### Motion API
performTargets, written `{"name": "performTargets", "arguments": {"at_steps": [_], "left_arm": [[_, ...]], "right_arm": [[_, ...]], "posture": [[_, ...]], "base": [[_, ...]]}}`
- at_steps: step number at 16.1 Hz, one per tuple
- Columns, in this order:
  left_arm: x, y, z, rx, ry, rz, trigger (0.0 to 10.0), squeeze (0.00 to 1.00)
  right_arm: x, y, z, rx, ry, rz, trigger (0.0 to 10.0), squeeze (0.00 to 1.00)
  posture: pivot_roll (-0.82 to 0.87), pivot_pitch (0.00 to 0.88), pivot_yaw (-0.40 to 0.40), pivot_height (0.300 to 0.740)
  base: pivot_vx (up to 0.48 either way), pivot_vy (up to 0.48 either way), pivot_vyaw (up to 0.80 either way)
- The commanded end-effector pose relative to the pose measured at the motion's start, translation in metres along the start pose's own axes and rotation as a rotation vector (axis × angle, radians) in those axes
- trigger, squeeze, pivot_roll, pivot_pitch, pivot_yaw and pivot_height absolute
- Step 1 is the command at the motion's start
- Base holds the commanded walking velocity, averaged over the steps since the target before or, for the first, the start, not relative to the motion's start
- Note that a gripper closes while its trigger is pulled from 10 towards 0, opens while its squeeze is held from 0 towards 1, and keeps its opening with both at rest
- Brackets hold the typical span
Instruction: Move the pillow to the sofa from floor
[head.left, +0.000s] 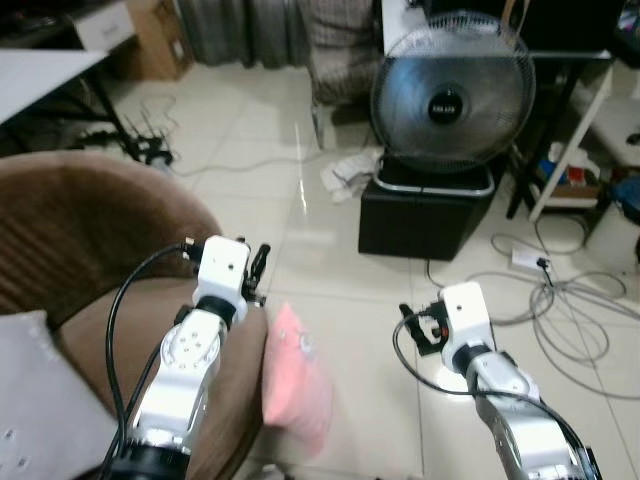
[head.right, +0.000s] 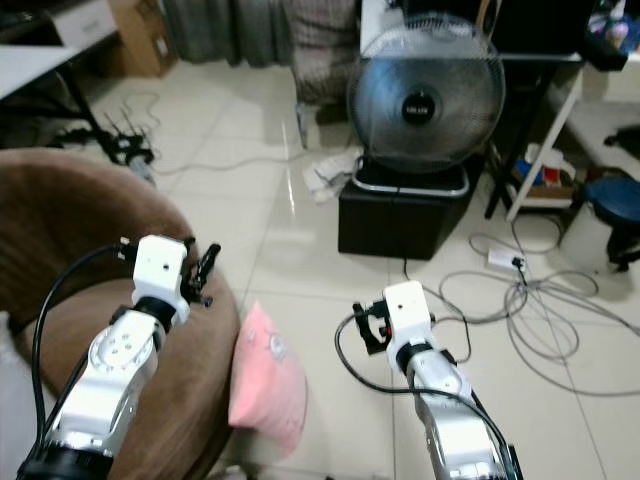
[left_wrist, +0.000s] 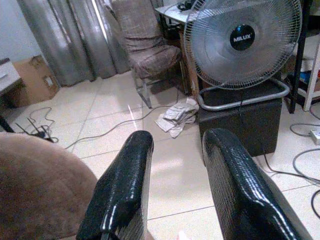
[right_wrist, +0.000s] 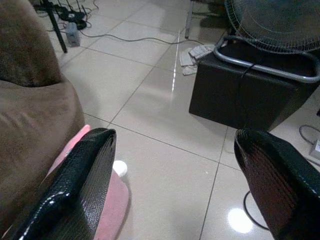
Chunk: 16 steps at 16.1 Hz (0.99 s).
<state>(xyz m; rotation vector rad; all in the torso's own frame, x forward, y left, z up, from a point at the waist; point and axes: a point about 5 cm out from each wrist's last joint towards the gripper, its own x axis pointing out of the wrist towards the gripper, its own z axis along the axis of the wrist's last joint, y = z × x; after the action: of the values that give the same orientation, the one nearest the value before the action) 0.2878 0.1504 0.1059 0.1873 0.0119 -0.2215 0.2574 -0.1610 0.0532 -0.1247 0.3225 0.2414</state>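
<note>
- You see a floor (head.left: 250, 160) of pale glossy tiles.
- A pink pillow (head.left: 295, 385) stands on the floor and leans against the front of the brown sofa (head.left: 90, 250).
- The sofa stands on the floor at your left side.
- A black box (head.left: 425, 215) stands on the floor ahead, and a round fan (head.left: 452, 95) stands on top of it.
- A crumpled cloth (head.left: 348, 172) lies on the tiles just beside the box.
- Grey cables (head.left: 570, 305) and a white power strip (head.left: 528, 259) lie on the floor at the right.
- A thin cable (head.left: 245, 163) runs over the tiles toward black plugs (head.left: 150, 150) at the left.
</note>
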Motion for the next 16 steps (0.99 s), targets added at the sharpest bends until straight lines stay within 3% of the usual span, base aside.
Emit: {"name": "performTargets", "arguments": {"at_steps": [1,10,16], "left_arm": [[0.0004,0.0003,-0.0022,0.013,0.016,-0.008,10.0,0.0],[0.0013,-0.0019,-0.0029,0.027,0.022,-0.02,10.0,0.0],[0.0018,-0.0011,-0.0021,0.026,0.013,-0.028,10.0,0.0]], "right_arm": [[-0.0016,-0.0019,0.0042,0.006,-0.022,-0.015,10.0,0.0],[-0.0017,-0.0044,0.0031,0.001,-0.016,-0.035,10.0,0.0],[-0.0019,-0.0035,0.0026,-0.002,-0.01,-0.034,10.0,0.0]], "posture": [[-0.03,0.0,0.083,0.662],[-0.04,0.0,0.087,0.653],[-0.04,0.0,0.088,0.653]], "base": [[0.0,0.0,0.0],[0.0,0.0,0.0],[0.3,0.0,0.0]]}}
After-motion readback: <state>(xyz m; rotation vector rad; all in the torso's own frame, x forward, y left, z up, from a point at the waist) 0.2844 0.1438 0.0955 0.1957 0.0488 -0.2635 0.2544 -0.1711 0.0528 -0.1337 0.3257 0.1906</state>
